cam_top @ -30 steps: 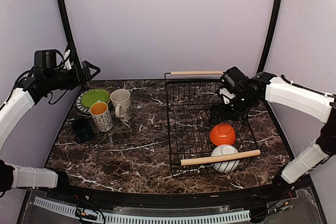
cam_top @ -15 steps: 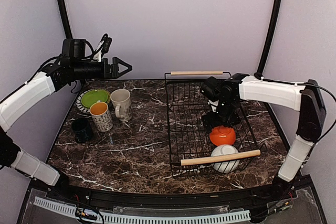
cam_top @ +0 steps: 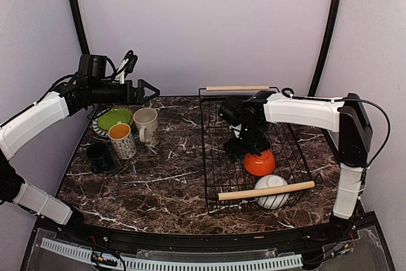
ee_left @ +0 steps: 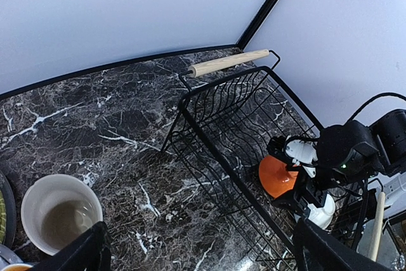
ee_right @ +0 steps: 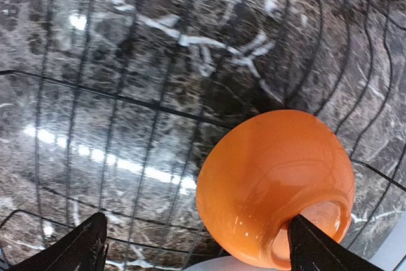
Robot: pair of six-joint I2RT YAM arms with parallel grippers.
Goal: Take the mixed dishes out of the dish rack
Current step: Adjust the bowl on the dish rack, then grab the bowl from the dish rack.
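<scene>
Lab test booth: plain walls [cam_top: 203,23], marble tabletop [cam_top: 158,182].

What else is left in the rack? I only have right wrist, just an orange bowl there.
Observer: A white bowl, at the rack's near end by the wooden handle.
Operator: Where's the unloaded stuff?
Observer: Left side of the table: green plate, cream mug, patterned mug, dark cup.
Operator: Left arm busy?
Observer: No. Left pincer is open, empty, in the air near the cream mug.

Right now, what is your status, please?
Left gripper open, high above table. Right gripper open, inside dish rack beside orange bowl. White bowl also in rack. Only rack wires nearby.
</scene>
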